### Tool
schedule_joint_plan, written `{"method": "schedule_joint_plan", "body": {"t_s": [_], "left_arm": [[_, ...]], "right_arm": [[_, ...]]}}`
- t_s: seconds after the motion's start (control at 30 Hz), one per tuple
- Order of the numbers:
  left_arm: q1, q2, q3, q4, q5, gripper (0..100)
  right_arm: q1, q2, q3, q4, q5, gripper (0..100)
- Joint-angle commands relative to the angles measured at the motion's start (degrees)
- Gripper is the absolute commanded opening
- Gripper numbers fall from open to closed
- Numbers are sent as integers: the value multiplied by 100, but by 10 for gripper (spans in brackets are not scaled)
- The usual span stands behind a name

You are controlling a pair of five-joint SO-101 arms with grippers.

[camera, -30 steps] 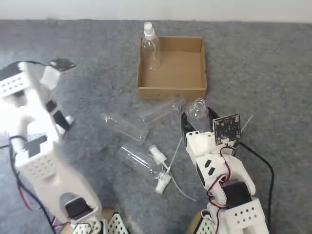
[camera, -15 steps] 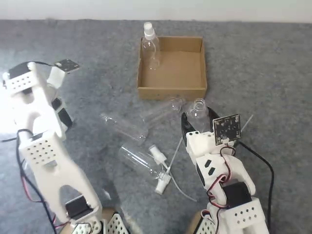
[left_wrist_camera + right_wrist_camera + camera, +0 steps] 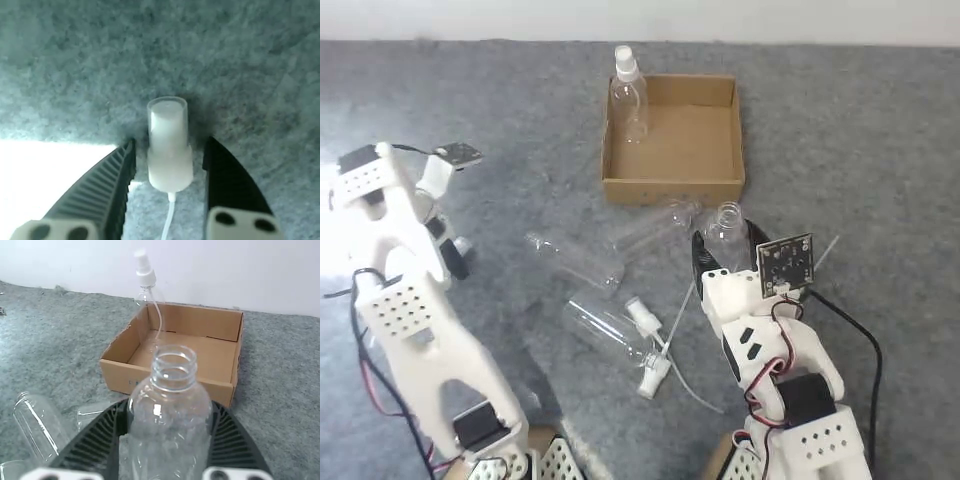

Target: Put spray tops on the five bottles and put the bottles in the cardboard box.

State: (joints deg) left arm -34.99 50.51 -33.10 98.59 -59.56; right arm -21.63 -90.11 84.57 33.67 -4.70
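Note:
A white spray top (image 3: 170, 150) lies on the grey carpet between the fingers of my left gripper (image 3: 170, 142), which stands open around it with a small gap on each side. That gripper (image 3: 454, 254) is low over the carpet at the far left. My right gripper (image 3: 725, 240) is shut on an upright clear bottle (image 3: 170, 410) with an open neck, just in front of the cardboard box (image 3: 720, 160). Inside the box's back left corner stands a bottle with a spray top (image 3: 628, 95). Three uncapped bottles (image 3: 577, 258) (image 3: 648, 226) (image 3: 610, 330) lie on the carpet.
Two more spray tops (image 3: 642, 312) (image 3: 655, 375) with thin tubes lie between the arms, beside the nearest lying bottle. A black cable (image 3: 865, 345) trails along the right arm. The box's near wall (image 3: 165, 377) stands close behind the held bottle.
The left arm has moved lower over the carpet at the far left. The right arm and its bottle have not moved.

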Motion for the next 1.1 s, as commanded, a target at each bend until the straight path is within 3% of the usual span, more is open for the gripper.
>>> {"method": "schedule_joint_plan", "body": {"t_s": [0.0,0.17,0.43,0.8,1.07], "left_arm": [[70,53,-57,141,-35,181],[70,70,-48,176,-35,91],[62,-132,31,202,-9,33],[185,-2374,1560,185,281,33],[149,-3481,2088,185,308,33]], "right_arm": [[-40,-145,-70,-136,44,104],[-40,-145,-70,-136,44,104],[-40,-145,-70,-136,44,104],[-48,-198,-70,-101,18,104],[-462,-207,-62,57,18,104]]}}
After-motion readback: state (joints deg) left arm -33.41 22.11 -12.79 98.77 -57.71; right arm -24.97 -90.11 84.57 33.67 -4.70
